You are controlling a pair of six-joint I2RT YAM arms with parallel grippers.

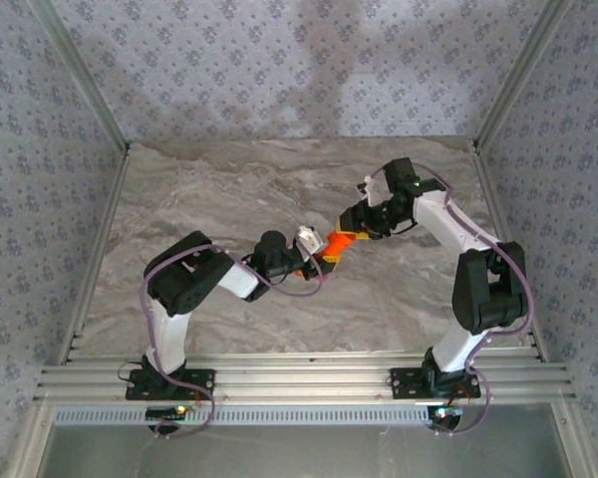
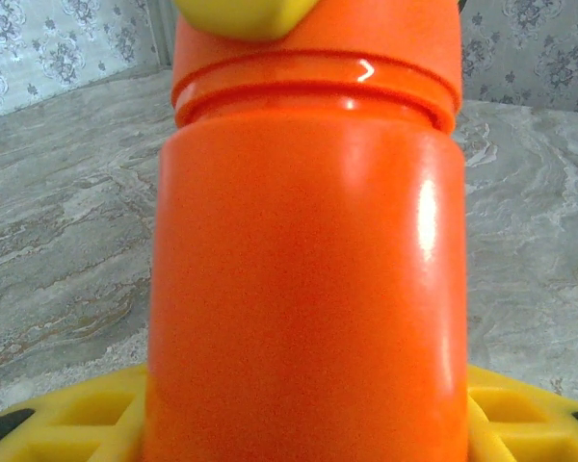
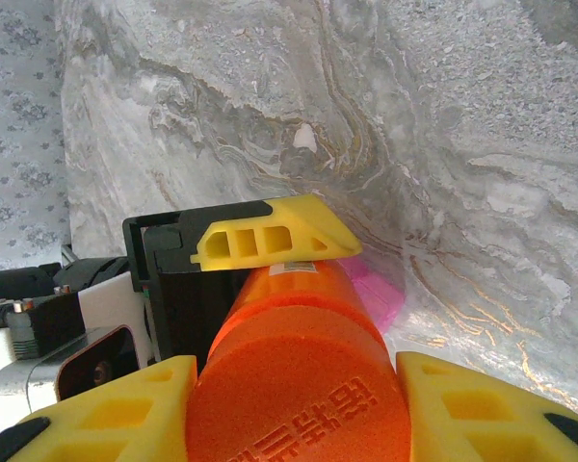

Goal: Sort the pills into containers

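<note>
At the centre of the top view the two arms meet over the worktop, holding an orange bottle between them. The left claw is clamped on the bottle's body, its yellow fingers pressing in at the bottom of its wrist view. The right claw is clamped on the cap end, low in its own view. Likely one braces while the other twists, to free the cap and reach the pills. The pink container sits on the worktop just right of the bottle, partly hidden behind it, probably placed there to receive them
</note>
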